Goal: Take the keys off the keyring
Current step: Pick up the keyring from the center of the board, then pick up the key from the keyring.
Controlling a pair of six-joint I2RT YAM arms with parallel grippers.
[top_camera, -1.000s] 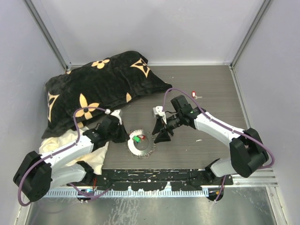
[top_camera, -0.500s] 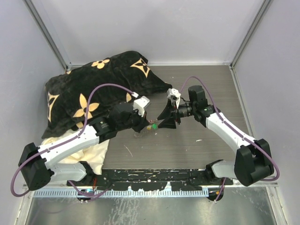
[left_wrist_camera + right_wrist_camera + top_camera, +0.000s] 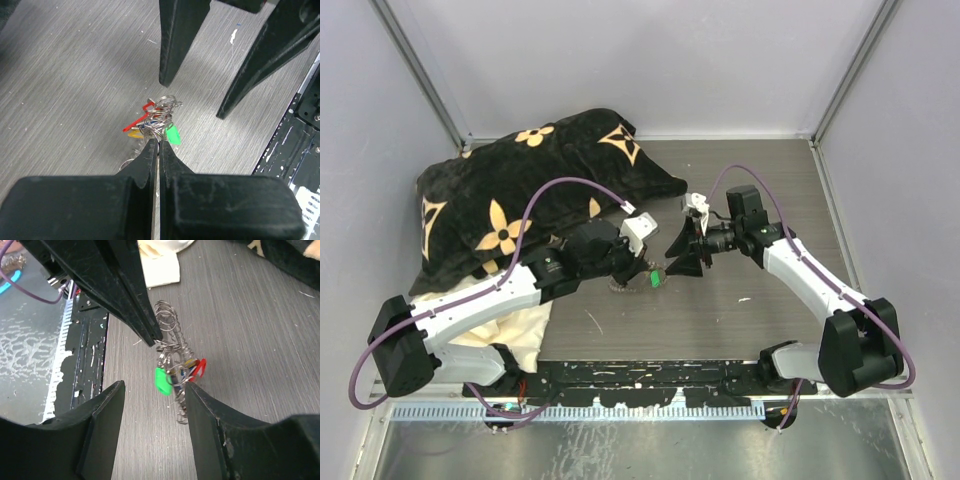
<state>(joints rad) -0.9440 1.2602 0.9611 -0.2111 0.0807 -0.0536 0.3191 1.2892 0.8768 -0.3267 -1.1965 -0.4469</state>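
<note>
Tabletop (image 3: 770, 190) of grey woodgrain, pale walls (image 3: 640, 60); left end effector (image 3: 156, 142) clamps keyring (image 3: 162, 112), right end effector (image 3: 154, 384) gapes.

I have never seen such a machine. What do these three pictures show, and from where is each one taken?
You see two robot arms fixed at the near edge of a grey table. The wide picture comes from a camera above and behind them. The other two come from a small camera on each wrist, so each shows its own black tool up close. A black pillow with tan flowers lies on the table. The left tool is shut on a springy wire keyring. The ring carries small keys with green and red heads. The right tool stands open on either side of the keys and does not seem to grip them.
</note>
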